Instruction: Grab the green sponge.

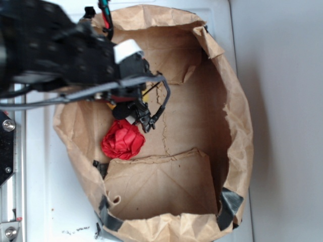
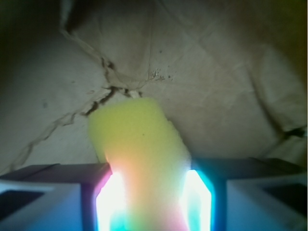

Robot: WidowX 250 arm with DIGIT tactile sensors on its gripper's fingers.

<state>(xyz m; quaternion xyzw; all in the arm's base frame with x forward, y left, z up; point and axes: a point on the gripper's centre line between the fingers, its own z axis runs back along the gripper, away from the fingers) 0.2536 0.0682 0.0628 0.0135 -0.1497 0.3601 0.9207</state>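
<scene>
Sponge foam, yellow in colour though called the green sponge [image 2: 139,144], is barely seen in the exterior view: only a yellow sliver shows under the gripper [image 1: 144,118], which is lowered inside the paper bag [image 1: 237,126], just above the red paper ball [image 1: 122,140]; whether the jaws are closed cannot be told there. In the wrist view the sponge is seen clamped between the two fingers [image 2: 103,192], its far end sticking out over the creased bag floor. The grasp is judged secure, though glare hides the contact lines. The squeeze should be kept steady and the lift made straight up, so that bag walls and ball are not brushed.
</scene>
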